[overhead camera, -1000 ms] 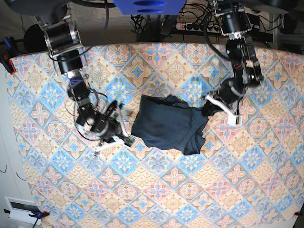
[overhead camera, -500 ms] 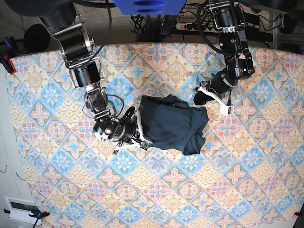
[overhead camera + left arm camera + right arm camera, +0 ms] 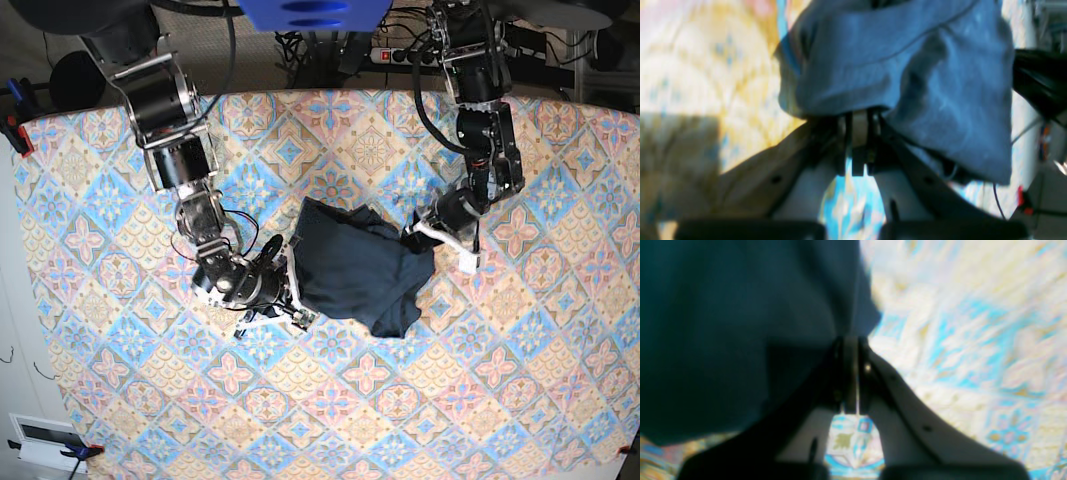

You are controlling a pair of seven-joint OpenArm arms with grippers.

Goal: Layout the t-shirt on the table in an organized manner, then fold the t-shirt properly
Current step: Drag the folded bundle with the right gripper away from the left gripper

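**Both arms pinching the shirt edges**

The t-shirt lies bunched mid-table, wrinkled, not spread. The right gripper sits low at the shirt's edge on the base view's left, arm angled down from the top corner; jaws clamped on fabric. The left gripper is at the opposite edge, forearm bent downward, jaws pressed together on a fold.

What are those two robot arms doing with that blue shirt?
They're sorting out a dark blue t-shirt on the patterned table. The right hand is shut on one edge of the shirt, and the left hand is shut on the opposite edge. The shirt is bunched and wrinkly in the middle of the table, not laid flat or folded yet.
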